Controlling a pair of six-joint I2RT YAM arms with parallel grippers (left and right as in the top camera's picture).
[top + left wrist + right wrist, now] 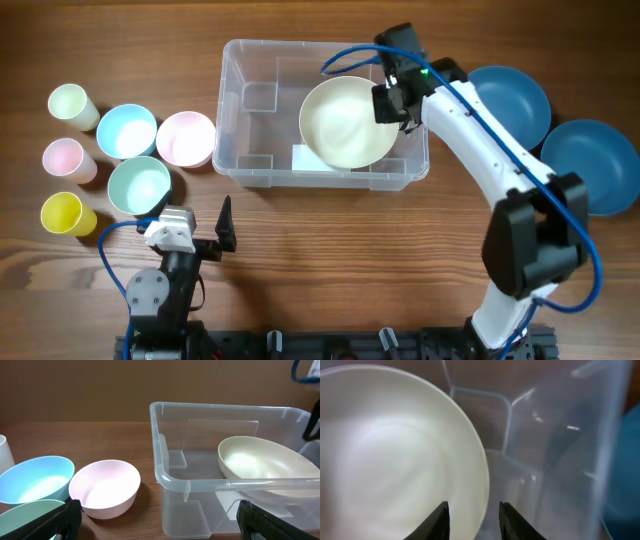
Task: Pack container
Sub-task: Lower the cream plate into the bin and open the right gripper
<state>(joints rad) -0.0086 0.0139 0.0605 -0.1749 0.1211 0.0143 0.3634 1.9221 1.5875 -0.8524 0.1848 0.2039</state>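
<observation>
The right gripper is part open over the rim of the cream bowl inside the container, frame centre. The left gripper, lower left, has its fingers apart.

No readable text, brand, number or sign in any view. Only candidate: white label on base of container, blank at this resolution, partly covered by cream bowl. Nothing printed on bowls or cups as far as visible.
</observation>
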